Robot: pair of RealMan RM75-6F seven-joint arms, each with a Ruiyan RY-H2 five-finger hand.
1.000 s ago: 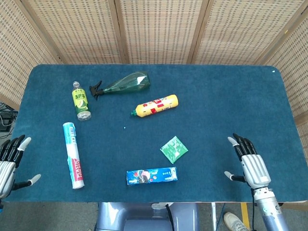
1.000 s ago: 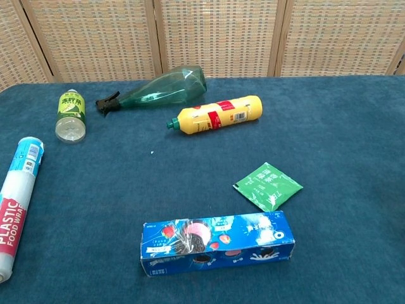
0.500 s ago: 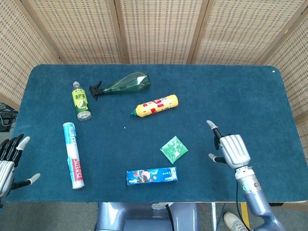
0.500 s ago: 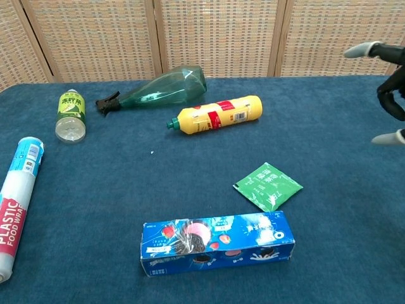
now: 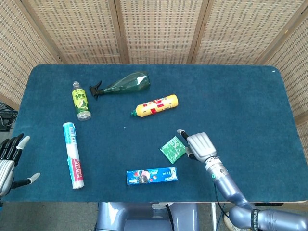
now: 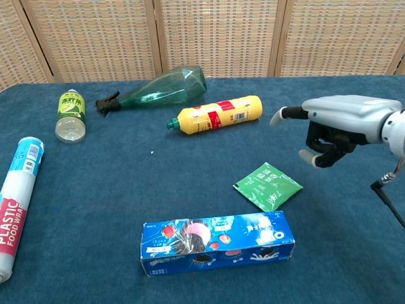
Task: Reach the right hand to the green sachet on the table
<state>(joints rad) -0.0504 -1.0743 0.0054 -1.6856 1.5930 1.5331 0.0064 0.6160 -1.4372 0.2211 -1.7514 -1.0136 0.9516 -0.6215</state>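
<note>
The green sachet (image 5: pixel 172 149) (image 6: pixel 267 185) lies flat on the blue table (image 5: pixel 231 101), a little right of the middle. My right hand (image 5: pixel 198 145) (image 6: pixel 332 126) hovers palm down just to the sachet's right and above it, holding nothing, thumb stretched out and fingers partly curled under. In the chest view there is a clear gap between hand and sachet. My left hand (image 5: pixel 9 161) rests open off the table's front left corner, seen only in the head view.
A blue biscuit box (image 5: pixel 151 175) (image 6: pixel 216 243) lies just in front of the sachet. A yellow bottle (image 5: pixel 155 106) (image 6: pixel 216 115), a green spray bottle (image 5: pixel 122 83), a small green bottle (image 5: pixel 80 100) and a plastic-wrap roll (image 5: pixel 72 155) lie farther left.
My right hand has swung in from the table's front right edge, leftward over the cloth, to just beside the green sachet. The left hand and the objects stay put.
</note>
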